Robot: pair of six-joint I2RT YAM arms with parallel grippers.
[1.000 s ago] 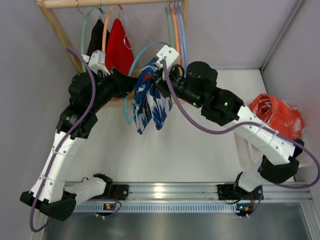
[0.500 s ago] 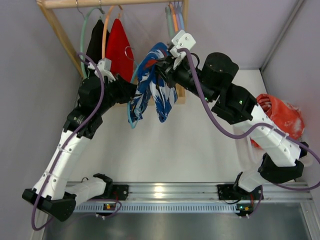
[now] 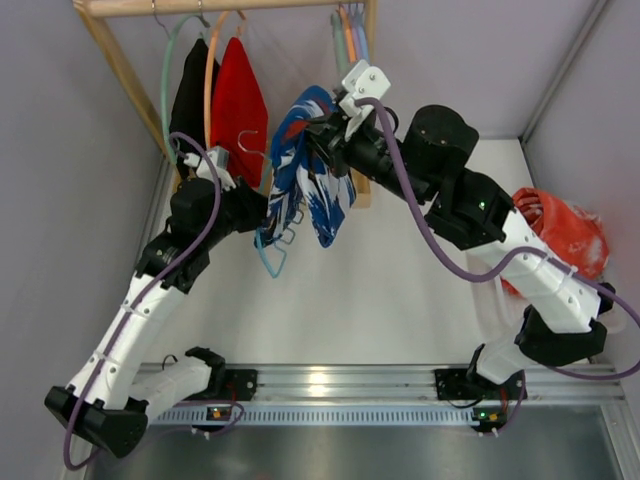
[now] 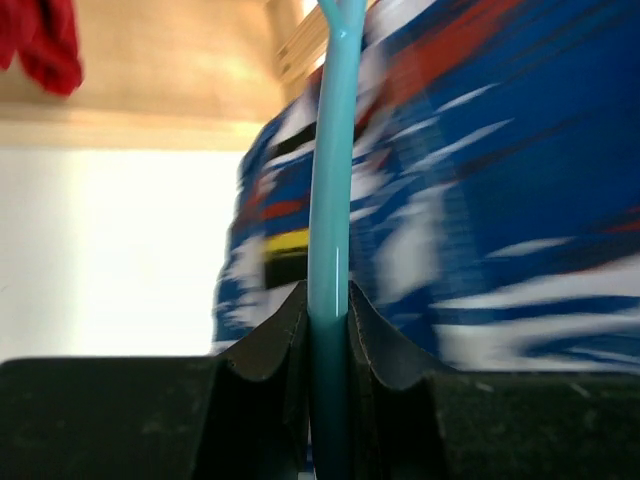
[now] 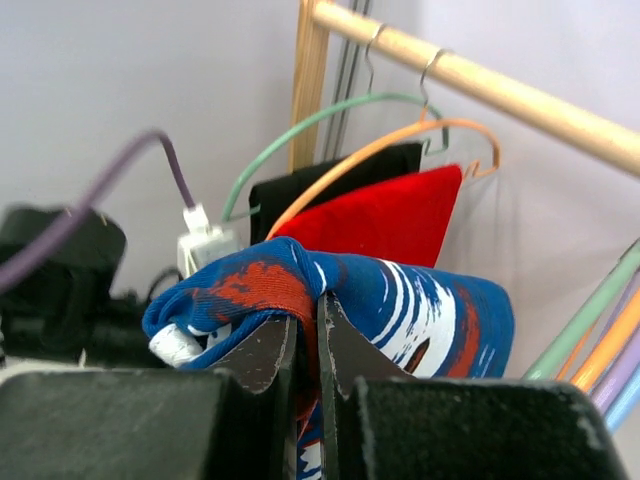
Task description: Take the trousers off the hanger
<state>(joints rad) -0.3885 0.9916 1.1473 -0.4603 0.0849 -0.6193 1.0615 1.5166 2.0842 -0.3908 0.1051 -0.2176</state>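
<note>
The blue trousers [image 3: 308, 170] with white and red patches hang in the air in front of the rack. My right gripper [image 3: 322, 128] is shut on their top fold, which drapes over its jaws in the right wrist view [image 5: 400, 300]. The light-blue hanger [image 3: 270, 252] hangs low beside the trousers, its wavy bar partly behind the cloth. My left gripper [image 3: 262, 205] is shut on the hanger; in the left wrist view the teal rod [image 4: 332, 200] runs straight up between my jaws, with the trousers [image 4: 520, 180] close behind it.
A wooden rack [image 3: 230, 6] at the back holds a black garment [image 3: 192, 85] on a pale green hanger and a red garment [image 3: 238, 95] on an orange hanger. Several empty hangers [image 3: 352, 40] hang at its right end. A red cloth [image 3: 562, 232] lies at the right.
My right gripper lifted the trousers up. My left gripper drew the hanger down and toward me, so the hanger now sits lower, beside the cloth.
</note>
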